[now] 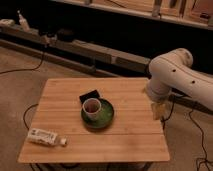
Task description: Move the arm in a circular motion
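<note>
Cream-white arm [175, 75]: right of frame, bent down beside the surface's right edge.
Tan hand [158, 111]: at that edge; grip state cannot be told.
Wooden surface [120, 142]: green plate [107, 119] at centre.

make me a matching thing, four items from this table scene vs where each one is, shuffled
Things:
1. cup
2. white bottle
3. black item
4. tool at the tip of the arm

Places:
a. lying flat near the table's near corner, on the picture's left
b. at the table's right edge
c. standing on the green plate
d. on the table just behind the green plate

Pairs: 1-c, 2-a, 3-d, 4-b
</note>
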`<state>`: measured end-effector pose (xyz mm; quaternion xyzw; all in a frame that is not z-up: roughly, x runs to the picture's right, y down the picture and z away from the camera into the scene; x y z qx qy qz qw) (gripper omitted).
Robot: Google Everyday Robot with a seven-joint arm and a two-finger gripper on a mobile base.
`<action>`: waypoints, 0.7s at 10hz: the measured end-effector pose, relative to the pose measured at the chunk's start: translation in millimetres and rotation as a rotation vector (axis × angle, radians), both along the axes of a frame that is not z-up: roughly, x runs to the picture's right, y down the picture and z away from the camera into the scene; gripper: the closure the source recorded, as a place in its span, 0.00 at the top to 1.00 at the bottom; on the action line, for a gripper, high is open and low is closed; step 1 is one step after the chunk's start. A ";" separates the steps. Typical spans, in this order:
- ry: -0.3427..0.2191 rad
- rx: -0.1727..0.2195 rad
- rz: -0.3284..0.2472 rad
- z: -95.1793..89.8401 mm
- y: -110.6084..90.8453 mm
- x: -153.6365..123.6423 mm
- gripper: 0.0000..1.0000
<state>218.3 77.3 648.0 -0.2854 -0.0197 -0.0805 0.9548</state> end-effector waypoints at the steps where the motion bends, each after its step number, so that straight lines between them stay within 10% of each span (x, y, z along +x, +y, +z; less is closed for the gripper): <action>1: 0.000 -0.003 0.008 1.5 -0.4 1.1 0.80; 7: -0.001 0.014 0.087 56.7 -47.2 65.4 0.80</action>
